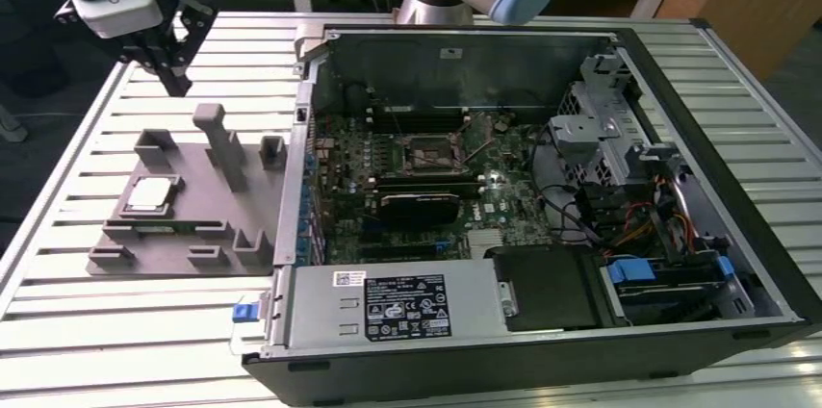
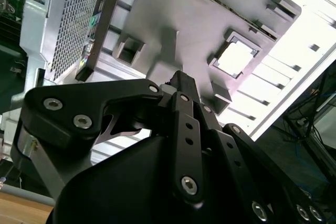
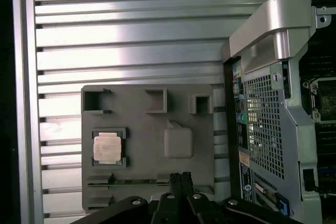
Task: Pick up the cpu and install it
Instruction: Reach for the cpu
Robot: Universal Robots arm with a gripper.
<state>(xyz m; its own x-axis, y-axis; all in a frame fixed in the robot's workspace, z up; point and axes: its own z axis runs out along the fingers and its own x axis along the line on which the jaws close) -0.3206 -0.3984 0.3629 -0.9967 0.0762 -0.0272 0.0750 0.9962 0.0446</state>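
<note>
In the exterior view, hovering over the table's (image 1: 77, 331) corner with fingers (image 1: 172, 79) pinched together, empty; best to take the probably light, rigid, fragile cpu (image 1: 148, 194) by opposite edges.

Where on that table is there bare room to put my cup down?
Bare table slats lie between the grey fixture holding the cpu and the table's near edge, and beyond the fixture too. The open computer case is crowded.
</note>
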